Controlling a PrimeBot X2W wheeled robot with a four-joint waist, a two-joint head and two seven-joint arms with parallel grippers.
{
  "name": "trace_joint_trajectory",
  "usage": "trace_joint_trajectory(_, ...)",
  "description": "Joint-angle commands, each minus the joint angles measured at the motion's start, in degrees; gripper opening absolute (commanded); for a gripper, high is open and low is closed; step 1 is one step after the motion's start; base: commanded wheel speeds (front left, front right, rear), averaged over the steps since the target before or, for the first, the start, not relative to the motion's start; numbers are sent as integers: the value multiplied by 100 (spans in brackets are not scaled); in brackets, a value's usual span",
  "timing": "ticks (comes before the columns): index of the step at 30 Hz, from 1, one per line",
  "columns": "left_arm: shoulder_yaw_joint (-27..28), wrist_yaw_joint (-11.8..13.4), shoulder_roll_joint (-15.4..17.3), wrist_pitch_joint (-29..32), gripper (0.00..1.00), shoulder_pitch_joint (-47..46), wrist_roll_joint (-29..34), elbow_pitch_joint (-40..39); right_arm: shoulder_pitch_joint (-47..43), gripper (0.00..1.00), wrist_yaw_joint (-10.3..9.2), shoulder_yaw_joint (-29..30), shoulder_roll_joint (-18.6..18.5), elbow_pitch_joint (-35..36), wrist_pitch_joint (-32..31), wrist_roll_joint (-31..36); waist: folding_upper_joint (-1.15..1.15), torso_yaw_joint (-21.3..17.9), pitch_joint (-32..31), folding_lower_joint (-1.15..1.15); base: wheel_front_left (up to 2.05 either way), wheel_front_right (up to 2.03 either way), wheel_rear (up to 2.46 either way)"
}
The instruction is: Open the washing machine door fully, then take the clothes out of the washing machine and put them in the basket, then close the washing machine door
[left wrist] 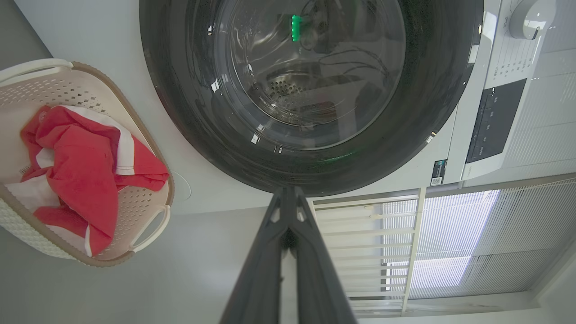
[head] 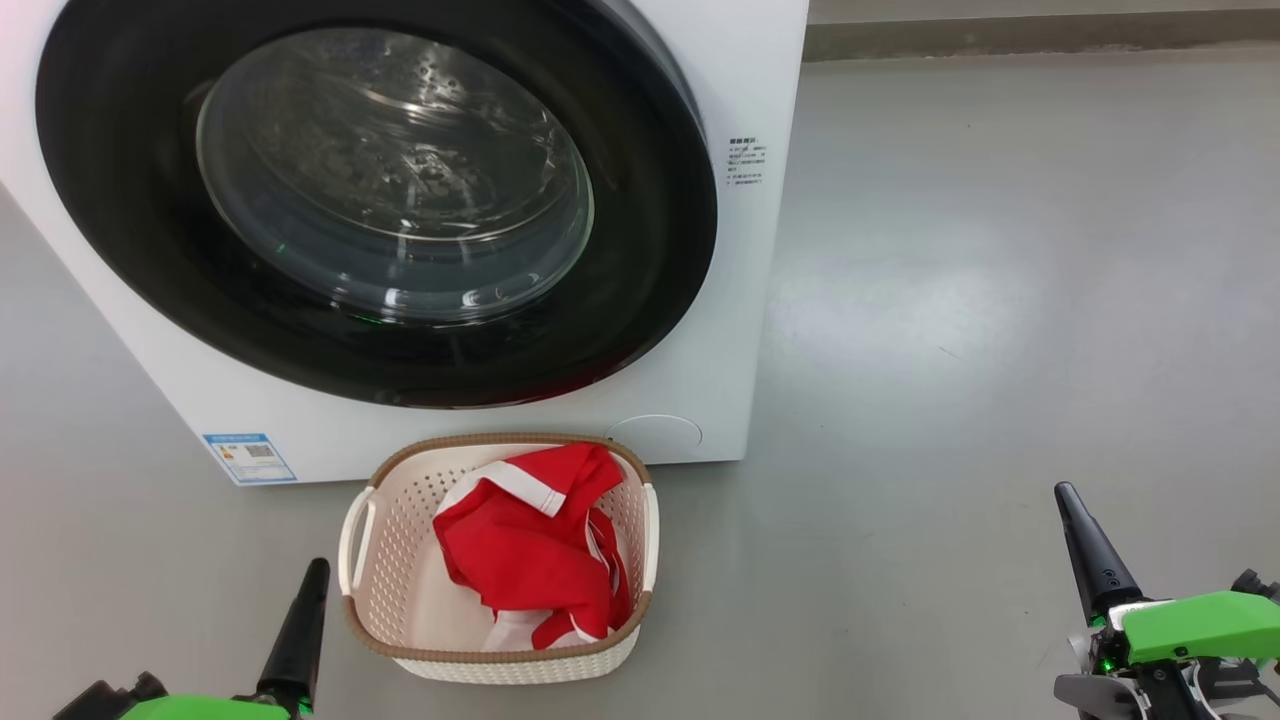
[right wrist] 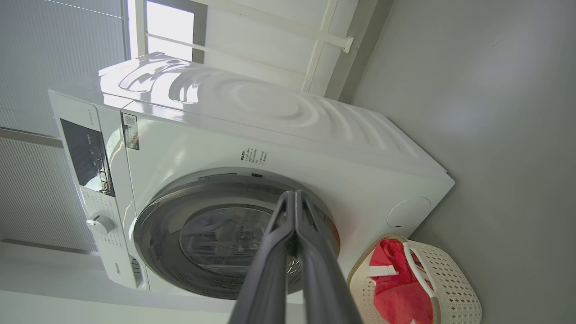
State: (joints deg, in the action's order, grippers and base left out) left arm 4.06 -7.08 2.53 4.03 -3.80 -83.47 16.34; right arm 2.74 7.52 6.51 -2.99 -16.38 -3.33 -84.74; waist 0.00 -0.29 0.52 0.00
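The white washing machine (head: 700,400) stands ahead with its black-rimmed round door (head: 380,190) shut flat against its front. On the floor before it sits the cream basket (head: 640,500), and the red clothes (head: 530,550) with white trim lie inside. At the lower left my left gripper (head: 318,570) is shut, just left of the basket and holding nothing. My right gripper (head: 1065,492) is shut at the lower right, well apart from the basket. The left wrist view shows the door (left wrist: 310,90), the basket (left wrist: 148,234) and clothes (left wrist: 81,175); the right wrist view shows the washing machine (right wrist: 270,135).
Grey floor (head: 1000,300) spreads wide to the right of the washer. A wall base runs along the far edge. A control panel (left wrist: 490,121) and dial (left wrist: 531,18) sit on the washer's top front; window blinds are beyond.
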Motion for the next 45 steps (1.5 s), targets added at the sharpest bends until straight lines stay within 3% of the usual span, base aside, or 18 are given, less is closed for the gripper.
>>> trace_joint_trajectory(1, 206, -37, 39, 46, 0, -214, -133, -171, 279, 0, -3, -95, -41, 176, -62, -149, 0, 3, -4, 0, 0, 0, 0)
trace_joint_trajectory(13, 255, -40, 35, 249, 0, -267, -851, -202, 364, 0, -3, -57, -35, 215, -265, -780, 0, 29, -44, 0, 0, 0, 0)
trace_joint_trajectory(45, 256, -41, 35, 252, 0, -268, -862, -204, 367, 0, -3, -39, -23, 215, -282, -776, 0, 29, -45, 0, 0, 0, 0)
